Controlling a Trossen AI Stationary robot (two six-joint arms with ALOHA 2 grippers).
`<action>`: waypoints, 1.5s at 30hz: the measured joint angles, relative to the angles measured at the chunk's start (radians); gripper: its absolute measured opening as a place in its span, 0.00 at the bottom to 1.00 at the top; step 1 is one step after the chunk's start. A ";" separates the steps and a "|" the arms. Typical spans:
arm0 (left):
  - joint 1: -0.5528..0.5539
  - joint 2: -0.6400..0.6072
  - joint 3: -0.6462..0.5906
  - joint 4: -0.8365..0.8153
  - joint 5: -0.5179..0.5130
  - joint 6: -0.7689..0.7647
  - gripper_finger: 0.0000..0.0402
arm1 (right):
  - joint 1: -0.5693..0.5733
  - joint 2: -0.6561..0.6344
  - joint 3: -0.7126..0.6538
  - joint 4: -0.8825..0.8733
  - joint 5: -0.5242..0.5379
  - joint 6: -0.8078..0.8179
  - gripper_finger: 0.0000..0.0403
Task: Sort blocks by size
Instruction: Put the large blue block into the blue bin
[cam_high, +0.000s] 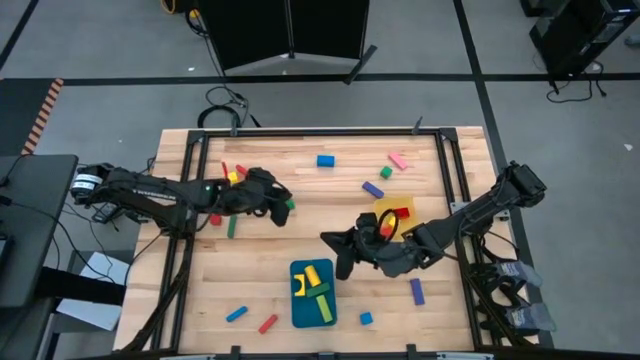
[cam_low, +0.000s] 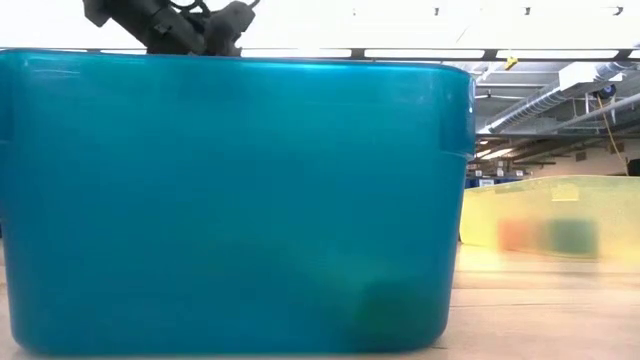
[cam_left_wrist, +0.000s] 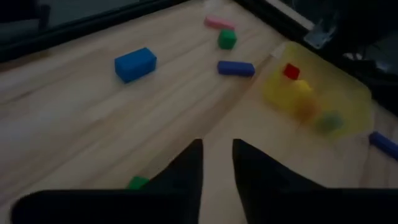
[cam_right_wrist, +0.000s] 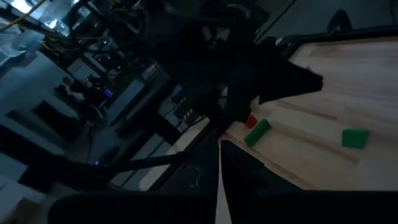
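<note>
Coloured blocks lie scattered on the wooden table: a blue one (cam_high: 325, 160), a pink one (cam_high: 399, 160), a purple bar (cam_high: 373, 189) and a green cube (cam_high: 290, 204). My left gripper (cam_high: 280, 207) hovers just left of that green cube. In the left wrist view (cam_left_wrist: 217, 163) its fingers are slightly apart with nothing between them, and a green block (cam_left_wrist: 137, 182) lies beside them. My right gripper (cam_high: 341, 250) is above the table between the blue tray (cam_high: 296, 312) and the yellow bin (cam_high: 393, 207). Its fingers (cam_right_wrist: 219, 180) are shut and I see nothing in them.
The tray holds yellow and green bars (cam_high: 312, 280), and the bin holds small red and yellow cubes. More blocks (cam_high: 231, 227) lie near the front edge (cam_high: 268, 323) and beside the left arm. The tray's wall (cam_low: 230, 200) fills the low view.
</note>
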 joint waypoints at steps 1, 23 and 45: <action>0.000 0.000 0.003 0.005 -0.005 0.000 0.28 | -0.004 0.000 0.000 0.000 -0.005 -0.006 0.07; -0.050 -0.155 -0.156 0.076 -0.078 -0.018 0.39 | -0.204 0.001 -0.001 -0.442 -0.259 -0.188 0.07; -0.121 -0.296 -0.385 0.359 -0.082 0.019 0.39 | -0.728 0.140 0.001 -0.501 -0.707 -0.568 0.25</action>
